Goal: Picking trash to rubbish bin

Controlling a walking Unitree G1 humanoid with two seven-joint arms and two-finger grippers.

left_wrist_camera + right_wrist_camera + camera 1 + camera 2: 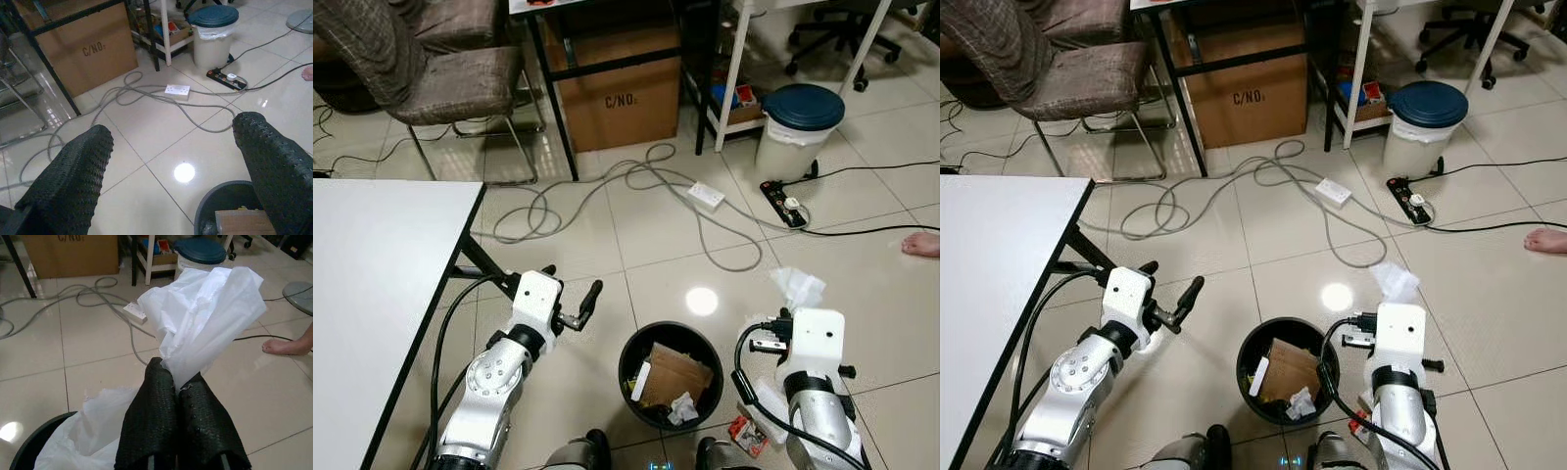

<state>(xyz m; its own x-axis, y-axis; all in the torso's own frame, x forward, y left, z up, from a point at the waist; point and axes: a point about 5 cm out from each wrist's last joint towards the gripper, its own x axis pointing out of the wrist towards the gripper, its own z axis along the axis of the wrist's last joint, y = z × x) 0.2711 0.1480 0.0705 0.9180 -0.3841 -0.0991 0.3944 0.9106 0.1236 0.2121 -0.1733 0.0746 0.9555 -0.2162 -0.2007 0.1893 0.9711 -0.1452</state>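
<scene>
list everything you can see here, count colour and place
rubbish bin: 1, black, on the floor between the two arms, holding cardboard and crumpled paper
white plastic trash: 1, pinched in the right gripper
cardboard box: 1, brown, under the black-framed table
lidded bin: 1, white with dark blue lid, by the white shelf
power strips: 2, one white, one black, on the tiles
cables: grey, looped on the floor
chairs: 2, brown, far left
white table: 1, near left
person's foot: 1, right edge
left gripper: open, left of the rubbish bin
right gripper: shut, right of the rubbish bin
</scene>
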